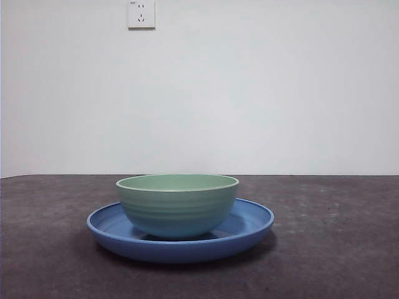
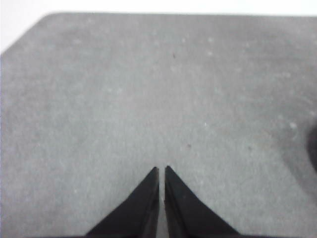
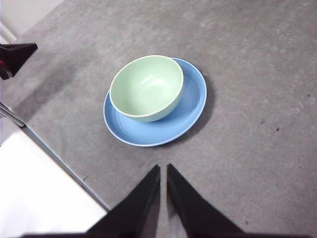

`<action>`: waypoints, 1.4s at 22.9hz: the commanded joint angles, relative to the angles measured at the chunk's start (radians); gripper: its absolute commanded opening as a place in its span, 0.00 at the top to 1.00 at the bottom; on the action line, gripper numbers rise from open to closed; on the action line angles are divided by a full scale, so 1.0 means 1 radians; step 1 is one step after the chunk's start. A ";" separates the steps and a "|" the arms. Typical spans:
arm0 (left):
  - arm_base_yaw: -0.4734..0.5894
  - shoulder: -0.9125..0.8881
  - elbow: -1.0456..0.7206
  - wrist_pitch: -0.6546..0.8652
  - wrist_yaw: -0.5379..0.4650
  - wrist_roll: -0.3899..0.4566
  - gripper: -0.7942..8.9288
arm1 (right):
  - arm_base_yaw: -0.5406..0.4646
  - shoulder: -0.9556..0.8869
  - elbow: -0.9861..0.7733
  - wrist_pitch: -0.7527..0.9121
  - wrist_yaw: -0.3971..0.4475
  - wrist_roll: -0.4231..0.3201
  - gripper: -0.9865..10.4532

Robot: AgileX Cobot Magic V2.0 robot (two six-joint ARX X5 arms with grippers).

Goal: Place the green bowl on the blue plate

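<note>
Green bowl [image 1: 177, 205] sits upright inside the blue plate [image 1: 249, 225], off-centre: in the right wrist view the bowl [image 3: 146, 88] reaches one side of the plate rim [image 3: 190, 106] and leaves a wide crescent of bare blue on the other. Nothing in the bowl. Plate lies flat on the dark grey table [image 1: 336, 249], well in from its edges. Right gripper [image 3: 163, 171] is up above the table, apart from the plate, jaws pressed together, holding nothing. Left gripper [image 2: 162, 171] hangs over bare table [image 2: 124, 99] near a rounded corner, jaws also closed and empty. White wall with a socket [image 1: 141, 14] behind the table.
</note>
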 commanded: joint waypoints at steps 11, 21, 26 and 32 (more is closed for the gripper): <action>0.002 -0.012 -0.062 0.123 -0.064 -0.083 0.90 | 0.005 0.002 0.004 0.011 -0.004 -0.005 0.90; -0.011 -0.012 -0.077 0.164 -0.064 -0.029 0.90 | 0.005 0.002 0.004 0.025 -0.004 -0.005 0.90; -0.021 -0.012 -0.077 0.164 -0.064 0.002 0.90 | 0.005 0.002 0.004 0.025 -0.004 -0.005 0.90; -0.043 -0.012 -0.077 0.164 -0.064 0.039 0.90 | 0.005 0.002 0.004 0.025 -0.004 -0.005 0.90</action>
